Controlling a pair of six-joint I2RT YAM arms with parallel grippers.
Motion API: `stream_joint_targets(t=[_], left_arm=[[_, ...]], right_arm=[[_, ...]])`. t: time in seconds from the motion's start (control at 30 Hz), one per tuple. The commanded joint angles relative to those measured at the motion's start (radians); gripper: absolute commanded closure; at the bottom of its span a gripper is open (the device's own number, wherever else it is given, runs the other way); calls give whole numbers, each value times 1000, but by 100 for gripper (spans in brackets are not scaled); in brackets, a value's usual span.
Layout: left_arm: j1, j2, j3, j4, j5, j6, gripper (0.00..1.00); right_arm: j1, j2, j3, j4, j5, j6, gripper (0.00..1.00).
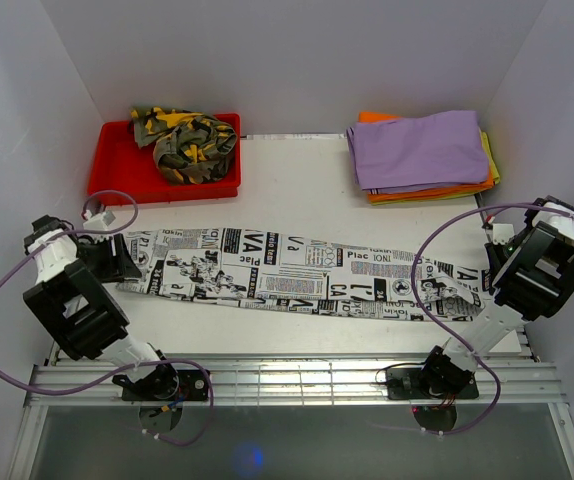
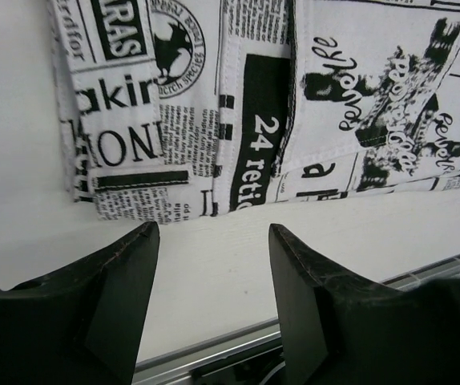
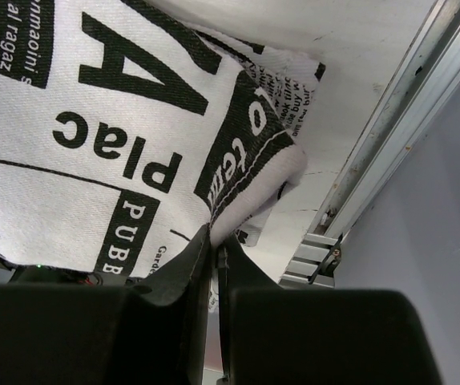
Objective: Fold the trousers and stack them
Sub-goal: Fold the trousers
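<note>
The newspaper-print trousers (image 1: 297, 275) lie stretched flat across the table from left to right. Their left end (image 2: 214, 120) rests just beyond my left gripper (image 2: 214, 233), whose jaws stand open over bare table with nothing between them. At the right end, my right gripper (image 3: 214, 241) is shut on a fold of the printed trousers (image 3: 134, 120), lifting that corner slightly off the table. A second, camouflage pair (image 1: 185, 142) sits bunched in the red tray (image 1: 117, 165) at the back left.
A stack of folded cloths, purple on top (image 1: 422, 150), lies at the back right. A metal rail (image 1: 287, 375) runs along the table's near edge. White walls close in on the left, right and back.
</note>
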Motion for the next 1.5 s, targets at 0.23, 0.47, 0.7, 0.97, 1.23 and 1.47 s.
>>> stream_joint_targets(t=[0.23, 0.47, 0.7, 0.97, 1.23, 1.47], left_arm=[[76, -34, -126, 86, 18, -201, 34], [102, 35, -101, 157, 59, -315, 38], [102, 82, -118, 206, 69, -381, 40], [101, 40, -179, 211, 60, -393, 38], [107, 23, -164, 197, -22, -412, 33], [107, 59, -173, 273, 13, -485, 45]], right_arm=[[-1, -48, -1, -54, -44, -21, 92], [-1, -77, -65, -36, -43, -45, 92], [-1, -64, -64, -37, -37, -52, 92], [-1, -41, -39, -54, -30, -55, 92], [-1, -31, -25, -59, -33, -55, 92], [-1, -34, -44, -54, -24, -64, 92]])
